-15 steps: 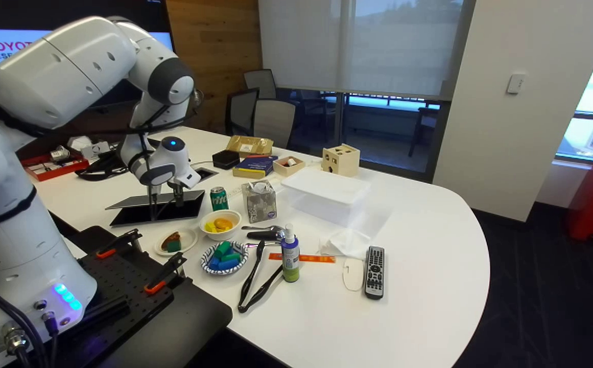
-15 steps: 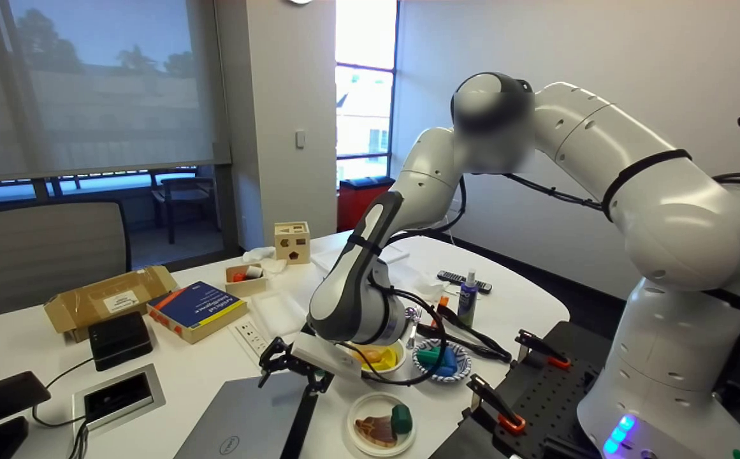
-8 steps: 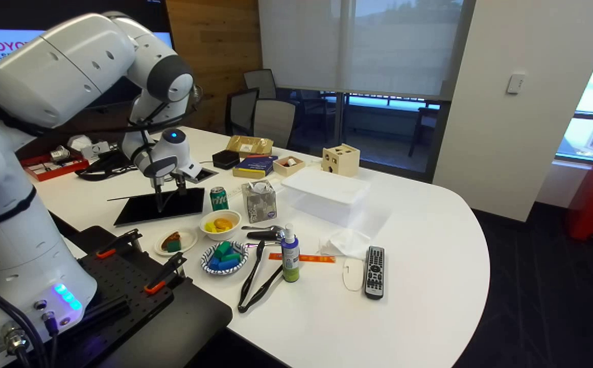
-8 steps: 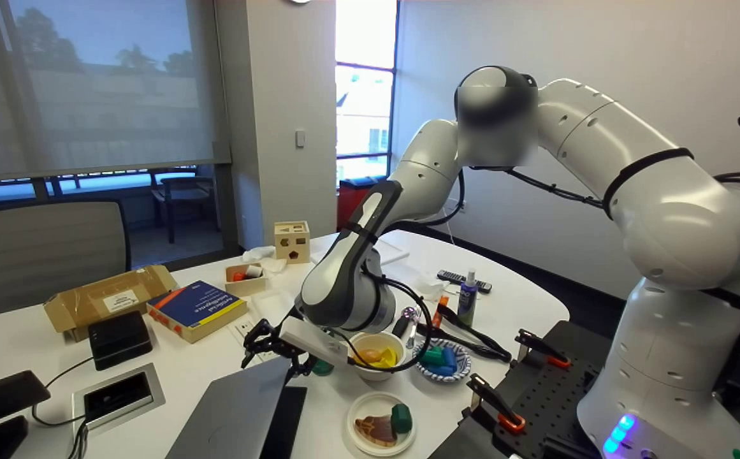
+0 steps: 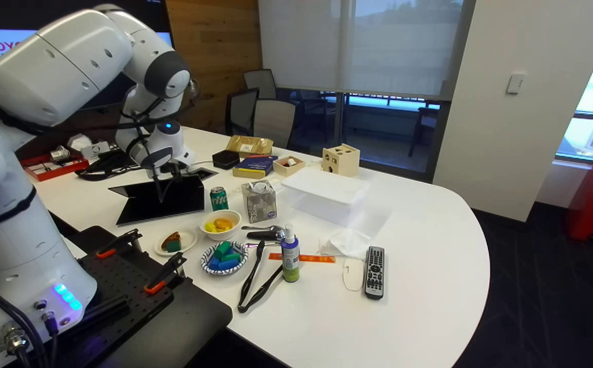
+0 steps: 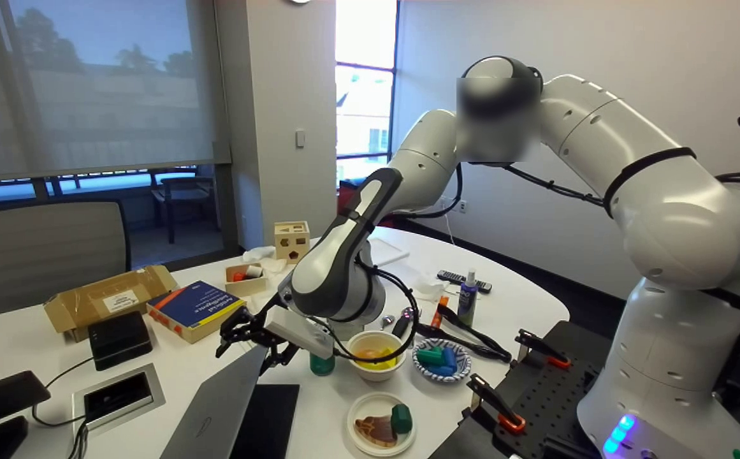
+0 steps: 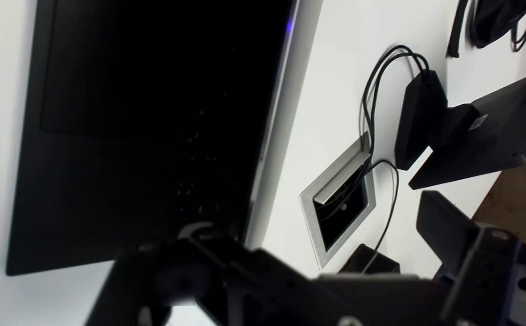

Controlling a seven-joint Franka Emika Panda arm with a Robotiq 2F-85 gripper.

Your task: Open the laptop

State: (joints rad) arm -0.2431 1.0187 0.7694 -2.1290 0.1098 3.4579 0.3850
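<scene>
The laptop [image 5: 143,212] is located on the white table [image 5: 408,240], beyond the black perforated board [image 5: 130,271] at the foot of the robot arm [image 5: 61,71]; its dark base [image 6: 271,414] lies flat and its lid [image 6: 217,401] stands tilted up from it, part-way raised. In an exterior view the lid's silver-grey outer face bears a small oval mark [image 6: 204,427]; the wrist view shows a touchpad [image 7: 104,72] outline and faint key markings [image 7: 195,158] on the dark interior. The gripper [image 6: 244,359] is positioned at the lid's upper edge, fingers [image 7: 444,217] spread wide apart and clamped on nothing; in the wrist view one finger appears against the dark interior and the other past the laptop's bright edge. Whether either finger touches the lid cannot be determined. Adjacent items noted: a green can [image 5: 219,198] just beside the laptop; a white bowl [image 5: 219,236] of yellow pieces [image 5: 222,223] next to the can; a plate [image 6: 373,404] bearing a brown item [image 6: 376,431] and a green block [image 6: 401,419], between laptop and board; a patterned bowl [image 6: 443,378] with blue and green blocks [image 5: 227,265], near the white bowl. A tissue box [image 5: 259,204] stands near the can. A spray bottle [image 5: 290,255] stands upright and a remote control [image 5: 375,273] lies flat, both well apart from the laptop.
</scene>
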